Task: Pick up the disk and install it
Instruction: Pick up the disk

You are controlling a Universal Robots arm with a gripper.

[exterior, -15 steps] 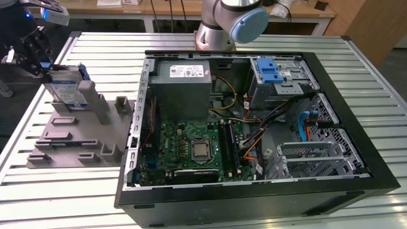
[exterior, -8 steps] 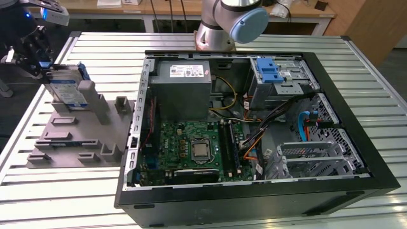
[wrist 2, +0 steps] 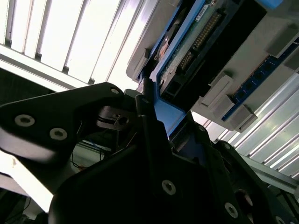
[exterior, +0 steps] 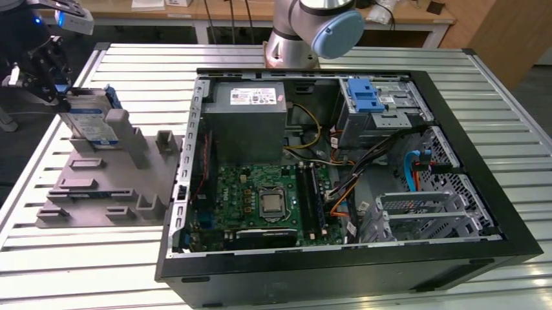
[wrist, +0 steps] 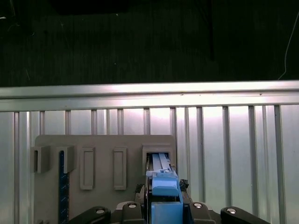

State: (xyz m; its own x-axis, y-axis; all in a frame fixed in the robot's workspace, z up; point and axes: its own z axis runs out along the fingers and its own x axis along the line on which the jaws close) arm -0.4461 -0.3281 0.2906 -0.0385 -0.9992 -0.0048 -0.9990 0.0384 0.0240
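The disk (exterior: 89,121) stands on edge in a slot at the far end of the grey holder (exterior: 108,187), at the exterior view's left. It shows a blue-and-white label and a blue bracket. My gripper (exterior: 57,93) is at the disk's outer edge, shut on the disk. In the first wrist view the blue bracket (wrist: 164,198) sits between the black fingers (wrist: 133,207), over the holder's slot (wrist: 159,156). In the second wrist view the black fingers (wrist 2: 145,112) press against the blue bracket (wrist 2: 169,116), and the disk's connector edge (wrist 2: 198,39) shows beyond them.
An open black computer case (exterior: 345,281) lies at the centre and right of the slatted metal table (exterior: 86,271). Inside it are a grey box with a white sticker (exterior: 250,123), a green board (exterior: 263,200) and a blue latch on a metal cage (exterior: 366,97). The arm's base (exterior: 298,39) stands behind the case.
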